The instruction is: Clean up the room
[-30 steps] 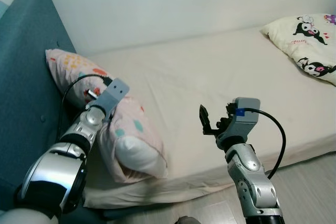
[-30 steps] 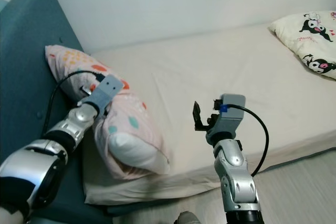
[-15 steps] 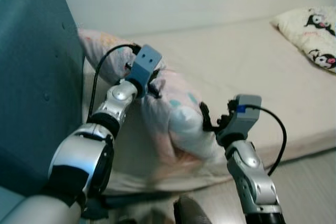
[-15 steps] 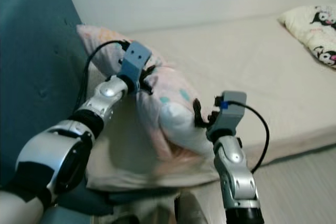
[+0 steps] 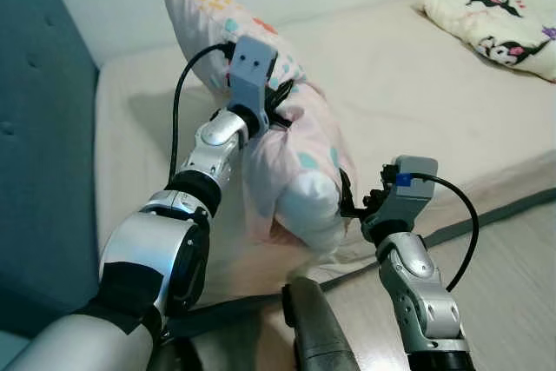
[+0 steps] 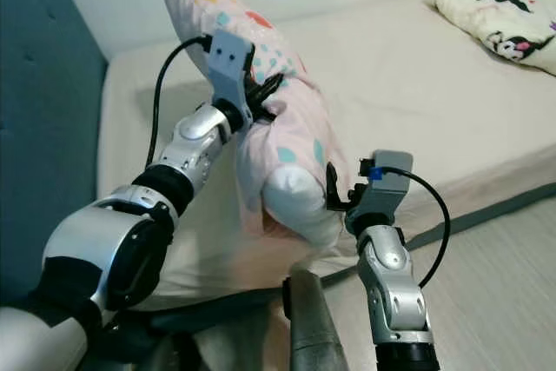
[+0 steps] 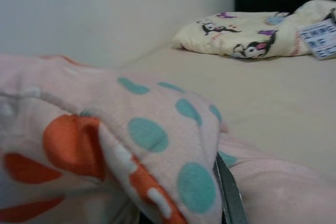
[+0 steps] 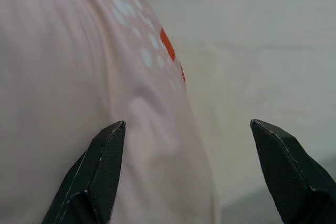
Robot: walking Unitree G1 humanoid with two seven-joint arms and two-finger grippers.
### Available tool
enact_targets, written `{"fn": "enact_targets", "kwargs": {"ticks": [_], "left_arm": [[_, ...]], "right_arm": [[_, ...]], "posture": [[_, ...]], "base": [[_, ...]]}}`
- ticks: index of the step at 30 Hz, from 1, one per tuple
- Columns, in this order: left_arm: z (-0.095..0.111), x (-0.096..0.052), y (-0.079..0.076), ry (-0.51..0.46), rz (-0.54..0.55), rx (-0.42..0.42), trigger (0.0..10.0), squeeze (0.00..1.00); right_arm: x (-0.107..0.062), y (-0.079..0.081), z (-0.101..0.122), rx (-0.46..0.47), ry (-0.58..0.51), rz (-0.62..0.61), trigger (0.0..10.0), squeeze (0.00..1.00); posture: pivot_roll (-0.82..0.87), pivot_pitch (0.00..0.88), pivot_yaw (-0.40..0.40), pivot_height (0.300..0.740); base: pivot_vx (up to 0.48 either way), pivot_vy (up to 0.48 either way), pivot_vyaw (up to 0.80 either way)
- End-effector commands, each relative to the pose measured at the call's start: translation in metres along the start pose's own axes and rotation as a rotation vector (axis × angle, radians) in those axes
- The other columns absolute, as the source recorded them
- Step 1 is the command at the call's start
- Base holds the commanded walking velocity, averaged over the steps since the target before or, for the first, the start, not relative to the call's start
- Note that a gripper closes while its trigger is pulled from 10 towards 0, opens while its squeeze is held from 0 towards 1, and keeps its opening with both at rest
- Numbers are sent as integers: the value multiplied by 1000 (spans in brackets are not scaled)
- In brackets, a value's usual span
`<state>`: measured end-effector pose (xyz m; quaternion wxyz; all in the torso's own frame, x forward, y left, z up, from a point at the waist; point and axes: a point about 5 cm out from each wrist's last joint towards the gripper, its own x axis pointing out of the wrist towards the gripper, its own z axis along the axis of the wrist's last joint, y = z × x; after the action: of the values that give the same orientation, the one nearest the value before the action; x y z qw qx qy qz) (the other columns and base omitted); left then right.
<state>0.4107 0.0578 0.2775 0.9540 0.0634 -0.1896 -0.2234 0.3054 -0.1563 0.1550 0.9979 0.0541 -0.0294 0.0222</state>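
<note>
Our left gripper is clamped on the polka-dot pillow, which hangs lengthwise down toward our right gripper, spread apart just beside its lower end.

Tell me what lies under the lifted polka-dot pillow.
Under the polka-dot pillow, held by the left gripper, lies the cream mattress in the pillow's shadow. The stretch directly behind its hanging end is bare.

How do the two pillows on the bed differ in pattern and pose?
The spotted pillow has coloured dots; the cartoon pillow has black-and-white characters. The spotted pillow is lifted and bunched in the left claw; the cartoon pillow lies flat on the bed. Both have pale covers.
</note>
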Motion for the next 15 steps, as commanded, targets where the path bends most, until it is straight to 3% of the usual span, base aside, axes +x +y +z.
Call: {"fn": "enact_targets", "kwargs": {"ticks": [1, 5, 8, 11, 12, 13, 15], "left_arm": [[28, 9, 0, -118, 20, 49, 10000, 0], [38, 15, 5, -101, 93, 117, 10000, 0], [37, 12, 29, -27, 252, 214, 10000, 0], [35, 9, 38, 0, 296, 261, 10000, 0], [31, 3, 55, 55, 373, 347, 10000, 0], [31, 3, 55, 55, 373, 347, 10000, 0], [28, -3, 68, 98, 416, 425, 10000, 0]], "right_arm": [[-1, 4, -4, -12, 12, 13, 10000, 0], [-2, 7, -4, -7, 2, 25, 10000, 0], [-3, 11, -4, -5, 0, 38, 10000, 0], [-4, 12, -4, -3, 0, 38, 10000, 0], [-6, 11, -5, -1, 0, 37, 10000, 0], [-6, 11, -5, -1, 0, 37, 10000, 0], [-7, 11, -5, -1, 0, 34, 10000, 0]], "posture": [[-423, 171, 71, 555], [-424, 176, 76, 555], [-432, 180, 82, 555], [-433, 181, 83, 555], [-436, 181, 85, 555], [-436, 181, 85, 555], [-438, 185, 87, 555]], "base": [[0, 0, 0], [0, 0, 0], [0, 0, 0], [0, 0, 0], [0, 0, 0], [0, 0, 0], [0, 0, 0]]}}
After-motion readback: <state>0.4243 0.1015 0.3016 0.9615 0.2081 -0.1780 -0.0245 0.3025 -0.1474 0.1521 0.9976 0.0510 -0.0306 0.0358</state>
